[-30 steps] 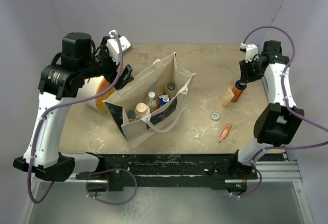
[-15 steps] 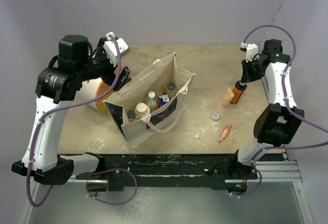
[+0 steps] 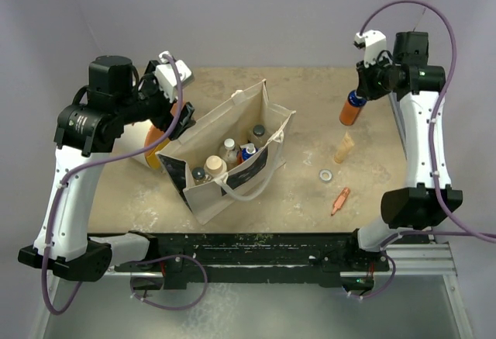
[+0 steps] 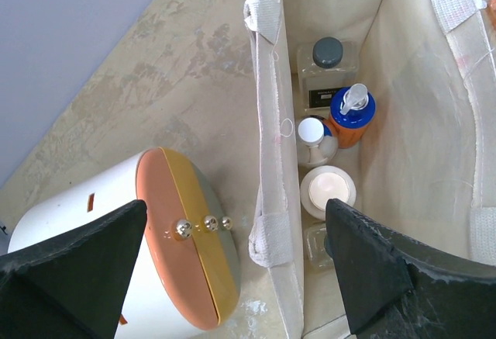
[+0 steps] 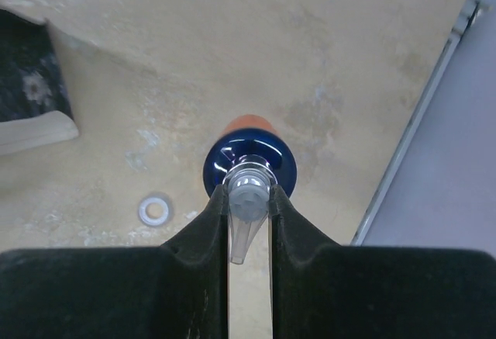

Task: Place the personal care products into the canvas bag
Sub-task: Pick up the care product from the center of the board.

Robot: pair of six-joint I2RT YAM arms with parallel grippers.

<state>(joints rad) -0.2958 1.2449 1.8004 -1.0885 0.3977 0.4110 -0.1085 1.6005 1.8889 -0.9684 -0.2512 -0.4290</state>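
Now the right end effector (image 5: 248, 199), clamping the blue-topped orange pump bottle (image 3: 351, 111) below it, has lifted it for bagging.

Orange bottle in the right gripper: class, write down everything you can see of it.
The orange bottle is a small, plastic-looking cylinder with a dark blue collar and a clear pump head on top. The right gripper is shut on that pump head, one finger on each side; nothing else touches it. It hangs body-down, slightly tilted, above the far right part of the table, apart from the beige bottle nearby.
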